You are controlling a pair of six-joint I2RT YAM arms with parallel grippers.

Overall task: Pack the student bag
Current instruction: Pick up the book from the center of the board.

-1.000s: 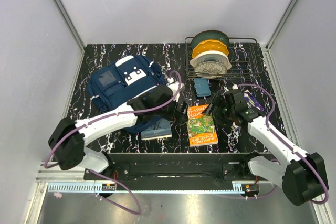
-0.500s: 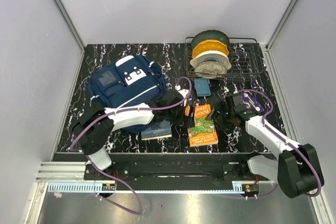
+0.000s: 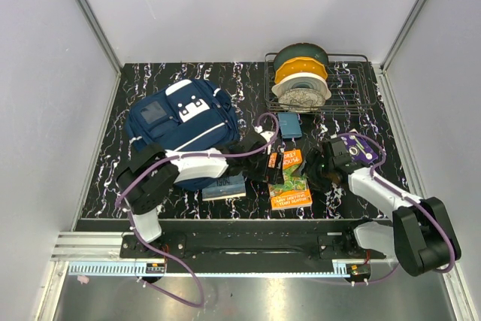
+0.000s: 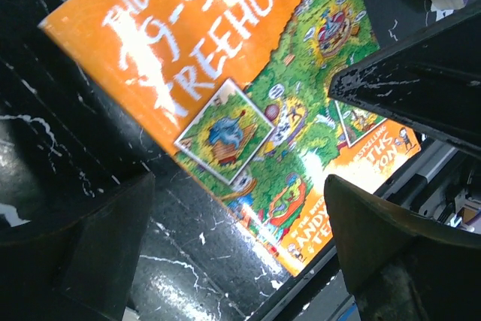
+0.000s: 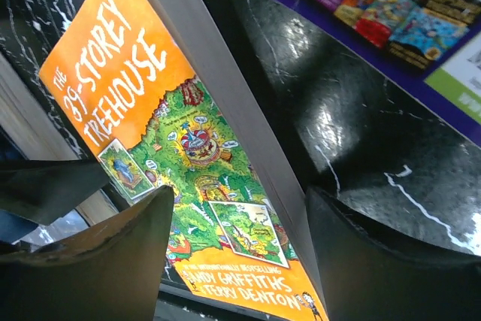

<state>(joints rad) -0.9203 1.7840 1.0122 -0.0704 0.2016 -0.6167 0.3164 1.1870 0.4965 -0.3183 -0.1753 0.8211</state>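
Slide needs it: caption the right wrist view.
Right gripper straddling the raised edge of the orange treehouse book above the black marbled table.

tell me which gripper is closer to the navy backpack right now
Left. The left gripper sits just past the near right corner of the navy backpack, at the left edge of the orange Treehouse book. The right gripper is across the book, farther away.

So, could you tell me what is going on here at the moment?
Both arms are at the orange Treehouse book on the table. The right arm has its jaws open astride the book's page edge, not yet gripping. The left arm hangs over the cover with jaws wide open. The student bag sits to the left, beside another book.
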